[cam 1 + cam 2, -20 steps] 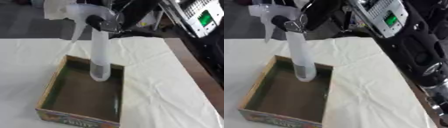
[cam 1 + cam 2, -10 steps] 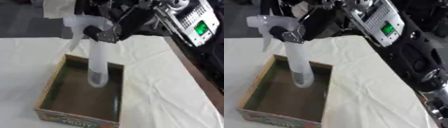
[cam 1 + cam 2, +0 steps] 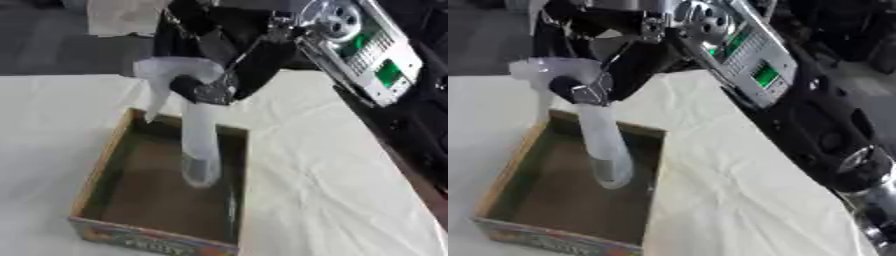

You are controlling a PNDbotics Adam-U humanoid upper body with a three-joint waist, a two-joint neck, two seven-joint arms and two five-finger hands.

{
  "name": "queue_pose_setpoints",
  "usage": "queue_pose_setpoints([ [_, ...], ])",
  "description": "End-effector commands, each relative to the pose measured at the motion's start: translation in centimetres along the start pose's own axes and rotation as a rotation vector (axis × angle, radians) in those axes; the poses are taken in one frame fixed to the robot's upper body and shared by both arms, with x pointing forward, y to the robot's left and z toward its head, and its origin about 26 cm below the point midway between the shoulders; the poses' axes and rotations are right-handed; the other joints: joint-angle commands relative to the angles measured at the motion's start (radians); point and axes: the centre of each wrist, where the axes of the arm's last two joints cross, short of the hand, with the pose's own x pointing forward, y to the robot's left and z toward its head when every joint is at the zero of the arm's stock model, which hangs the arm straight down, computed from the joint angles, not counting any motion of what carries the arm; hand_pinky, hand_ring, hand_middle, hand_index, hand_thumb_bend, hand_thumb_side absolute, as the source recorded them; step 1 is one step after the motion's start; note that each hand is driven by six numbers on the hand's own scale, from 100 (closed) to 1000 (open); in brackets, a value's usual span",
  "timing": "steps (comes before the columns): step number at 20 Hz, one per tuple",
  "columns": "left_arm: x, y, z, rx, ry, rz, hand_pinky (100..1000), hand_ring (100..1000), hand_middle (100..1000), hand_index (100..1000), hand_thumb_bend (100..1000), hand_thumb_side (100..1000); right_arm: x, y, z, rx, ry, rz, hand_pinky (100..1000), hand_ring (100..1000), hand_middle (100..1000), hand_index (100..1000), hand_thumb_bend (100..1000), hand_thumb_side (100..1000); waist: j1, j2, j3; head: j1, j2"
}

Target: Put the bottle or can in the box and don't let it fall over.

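One spray bottle (image 3: 199, 145) in one box (image 3: 98, 172), right hand (image 3: 229, 75) gripping

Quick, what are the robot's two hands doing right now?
Right hand: curled round the neck of the spray bottle, in the box.
Left hand: not in view.

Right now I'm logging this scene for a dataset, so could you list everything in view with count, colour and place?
Translucent white plastic spray bottle: one, roughly upright, base down inside the box toward its far right; whether it touches the floor is unclear.
Open brown cardboard box: one, printed colourful front, on the cloth, near left.
White wrinkled tablecloth: one, covering the table.
Right hand: one, black, fingers curled round the bottle's neck below the trigger head.
Right forearm: silver with a green display, entering from the upper right.
Left hand: not in view.
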Motion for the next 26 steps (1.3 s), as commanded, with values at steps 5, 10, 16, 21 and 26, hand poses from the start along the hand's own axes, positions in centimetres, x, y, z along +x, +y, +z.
queue_pose_setpoints([
  [5,0.7,-0.1,-0.4,-0.013,-0.027,0.004,676,815,847,741,225,842,-0.7,-0.3,0.2,0.001,0.029,-0.01,644,452,529,471,130,100,0.005,-0.011,0.0,-0.002,-0.009],
  [10,0.6,-0.1,-0.3,-0.012,-0.025,0.003,676,816,847,740,223,843,-1.2,-0.2,0.6,0.0,0.057,-0.004,672,534,590,494,211,100,0.005,-0.009,-0.004,0.0,-0.007],
  [16,0.6,-0.1,-0.3,-0.011,-0.024,0.003,675,816,847,740,221,843,-1.7,0.0,1.0,0.017,0.09,0.022,689,595,625,525,291,100,0.005,-0.006,-0.007,0.001,-0.006],
  [21,0.6,-0.1,-0.3,-0.01,-0.023,0.005,675,816,847,739,219,842,-1.5,0.0,1.0,0.031,0.08,0.043,708,661,669,573,360,100,0.005,-0.004,-0.007,0.0,-0.006],
  [26,0.6,-0.1,-0.3,-0.007,-0.024,0.007,675,817,847,738,219,840,-1.0,-0.3,0.9,0.019,0.054,0.07,744,772,750,648,434,121,0.005,-0.005,-0.012,0.003,-0.002],
])
